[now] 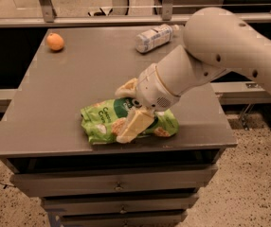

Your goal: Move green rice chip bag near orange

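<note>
The green rice chip bag [102, 121] lies flat near the front edge of the grey table [74, 84], right of centre. My gripper [130, 107] is down over the bag's middle, open. One cream finger [133, 126] rests across the bag's front side and the other shows at its far edge, so the bag sits between them. The orange [55, 41] sits at the table's far left corner, well apart from the bag. The arm hides the bag's right middle part.
A white plastic bottle [155, 37] lies on its side at the far edge of the table, right of centre. A metal rail runs behind the table. Drawers sit below the table's front edge.
</note>
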Tool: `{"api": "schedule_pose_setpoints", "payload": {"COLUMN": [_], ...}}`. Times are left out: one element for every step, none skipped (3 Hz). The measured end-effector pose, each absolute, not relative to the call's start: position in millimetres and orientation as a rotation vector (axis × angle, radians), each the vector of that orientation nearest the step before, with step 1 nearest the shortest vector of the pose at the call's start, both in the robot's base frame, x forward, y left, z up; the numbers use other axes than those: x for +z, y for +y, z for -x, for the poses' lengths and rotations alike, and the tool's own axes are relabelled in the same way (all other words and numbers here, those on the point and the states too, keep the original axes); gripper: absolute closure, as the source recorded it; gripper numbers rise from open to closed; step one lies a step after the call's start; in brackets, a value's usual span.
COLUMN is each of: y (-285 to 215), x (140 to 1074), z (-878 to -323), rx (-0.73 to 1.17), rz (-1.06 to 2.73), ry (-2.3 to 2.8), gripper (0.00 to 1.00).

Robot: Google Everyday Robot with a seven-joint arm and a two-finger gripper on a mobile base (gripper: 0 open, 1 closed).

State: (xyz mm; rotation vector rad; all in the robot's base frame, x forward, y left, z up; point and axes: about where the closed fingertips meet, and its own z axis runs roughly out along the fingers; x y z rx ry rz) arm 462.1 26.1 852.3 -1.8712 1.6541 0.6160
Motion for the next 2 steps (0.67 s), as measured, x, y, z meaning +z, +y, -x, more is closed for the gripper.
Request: {"api": "schedule_pose_setpoints", "payload": {"y": [29.0,28.2], "x": [849.5,850.7], "z": [-462.3,-463.7], "rx": [0.609,0.596], "rz": [1.864,1.860], "ry": [1.663,1.669], "gripper": [0.54,0.77]}}
